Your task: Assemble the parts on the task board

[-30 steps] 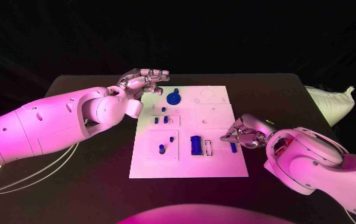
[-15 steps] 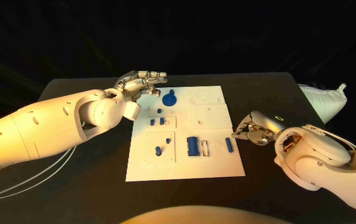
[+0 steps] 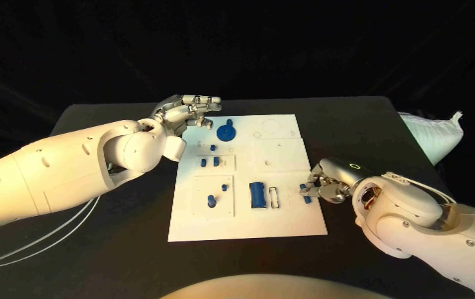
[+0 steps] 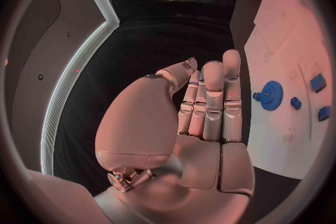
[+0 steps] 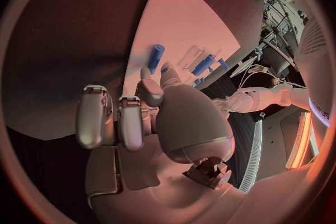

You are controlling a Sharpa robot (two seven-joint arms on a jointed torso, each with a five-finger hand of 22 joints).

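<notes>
The white task board (image 3: 282, 227) lay in the middle of the frame on the black table (image 3: 99, 244), its long axis running from the bottom of the picture toward the top. Near its right edge a short blue bar (image 3: 306, 194) lay flat, its length running with the board's long side. Left of it a wider blue block (image 3: 257, 195) lay along the same line, just beside a narrow slot in the board. A blue gear (image 3: 228, 133) with a stub pointing up-frame sat near the board's upper left.

Counted in the head view, the blue pieces numbered about eight — the bar, the block, the gear, two small pegs in the upper-left panel, a small one above them and two in the lower-left panel — though the smallest were hard to separate.

The right hand (image 3: 325, 184) sat at the board's right edge, fingers curled downward over the middle of the blue bar. In the right wrist view the right hand (image 5: 143, 117) had its fingertips bent in, and the blue bar (image 5: 155, 59) lay on the board beyond them; whether the fingers touched or pinched it could not be told.

The left hand (image 3: 188, 112) hovered at the board's upper-left corner, just left of the gear. In the left wrist view the left hand (image 4: 203, 117) held nothing — its fingers were straight and side by side, the gear (image 4: 269, 92) apart from them.
</notes>
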